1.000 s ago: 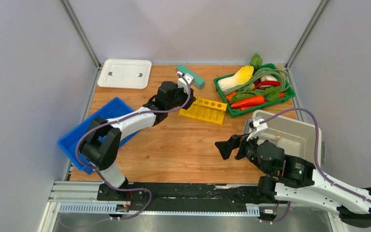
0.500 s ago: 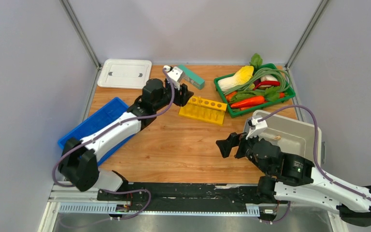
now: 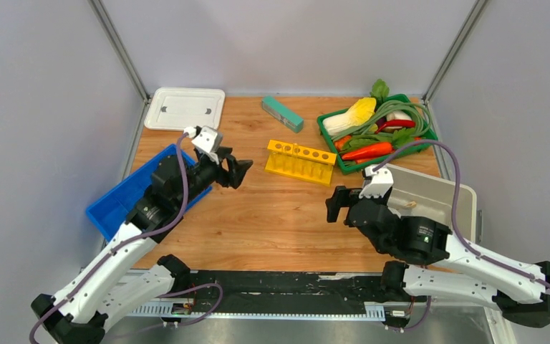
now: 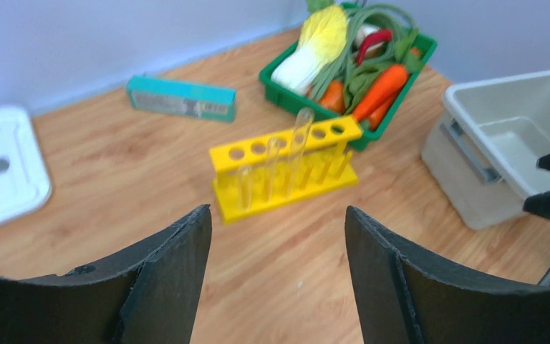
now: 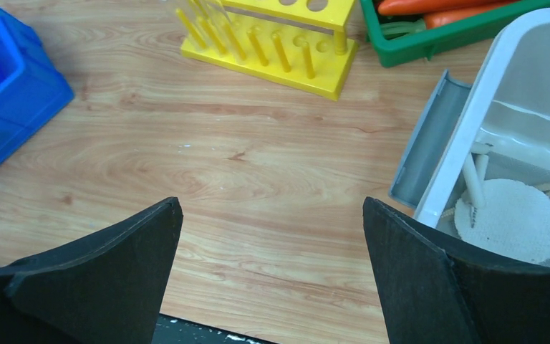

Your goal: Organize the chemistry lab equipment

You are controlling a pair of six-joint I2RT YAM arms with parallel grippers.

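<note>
The yellow holed rack point(image 3: 301, 162) stands mid-table, and clear glass tubes point(image 4: 301, 143) stand upright in its holes. My left gripper point(image 3: 242, 170) hangs open to the left of the rack, apart from it; in the left wrist view its jaws point(image 4: 276, 215) hold nothing, with bare wood between them. Right of centre, beside the grey bin point(image 3: 430, 188), my right gripper point(image 3: 335, 204) is wide open and empty point(image 5: 272, 204). Inside the bin lie a pale mesh pad point(image 5: 508, 218) and white pipe-clay rods point(image 5: 473, 179).
A blue bin point(image 3: 125, 197) sits at the left edge under my left arm. A white lid point(image 3: 185, 109) lies back left and a teal block point(image 3: 282, 114) back centre. The green basket point(image 3: 376, 132) of toy vegetables stands just behind the rack and the grey bin.
My left arm has drawn back from the rack toward the near left, and its jaws have opened. The right gripper has turned slightly and stayed open.
</note>
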